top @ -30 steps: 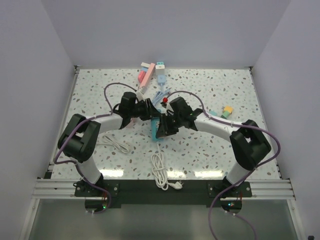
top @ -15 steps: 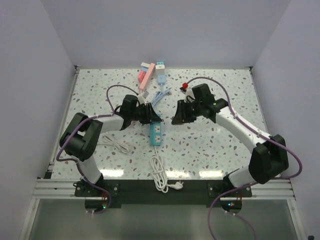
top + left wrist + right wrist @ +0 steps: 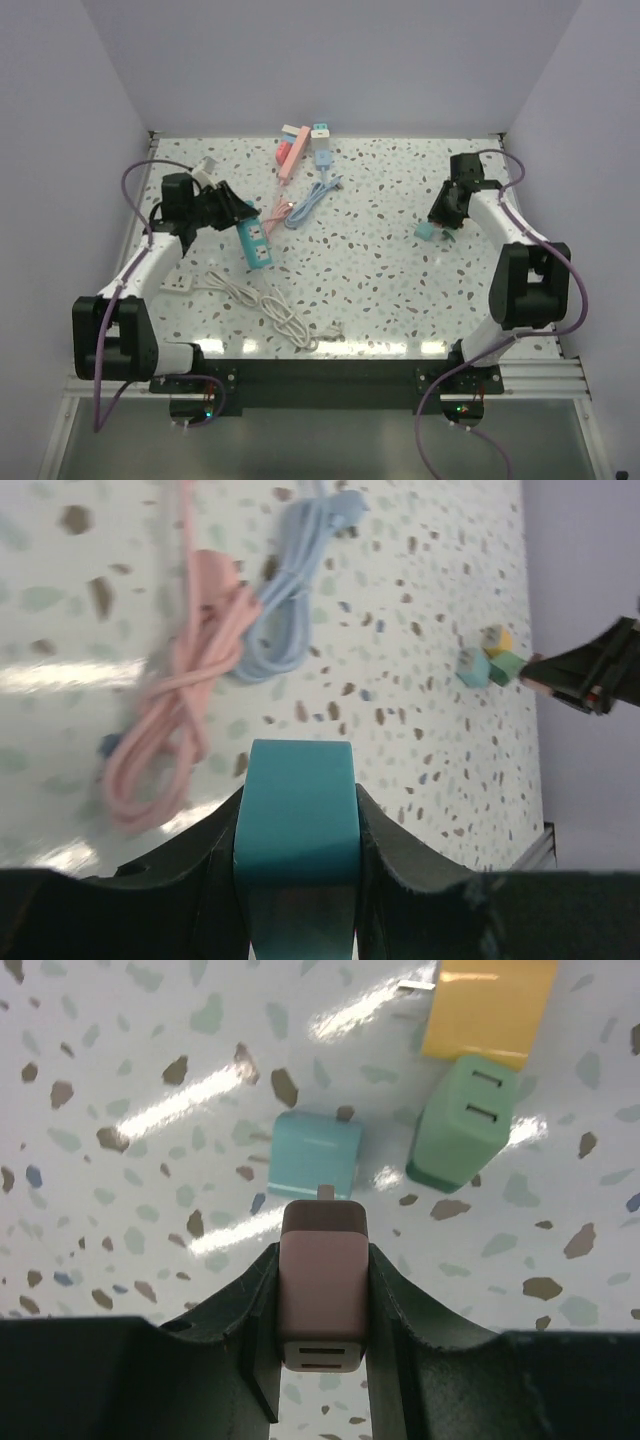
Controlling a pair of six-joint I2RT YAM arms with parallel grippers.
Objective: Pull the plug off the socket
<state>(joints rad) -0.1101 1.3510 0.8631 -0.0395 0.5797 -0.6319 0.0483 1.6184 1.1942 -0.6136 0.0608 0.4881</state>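
Item: pink plug (image 3: pixel 322 1300), already off the socket (image 3: pixel 298 780). The right gripper (image 3: pixel 322 1270) is clamping it, jaws closed to its width, and is holding it at the right edge of the table (image 3: pixel 380 290), just beside a teal adapter (image 3: pixel 315 1155), with a green adapter (image 3: pixel 462 1120) and a yellow adapter (image 3: pixel 488 1005) near. The left gripper (image 3: pixel 298 810) is gripping one end of the teal socket, jaws closed to its width, at the table's left, well apart from the plug. Step judged in hand: setting the plug down. Advice: it is best lowering onto bare table short of the teal adapter, and releasing only once the plug is resting. Change from half a second ago: the socket was held by the left gripper above mid-table and the right arm was near it. Now the arms are standing wide apart, and the white cable (image 3: pixel 270 310) is lying further left.
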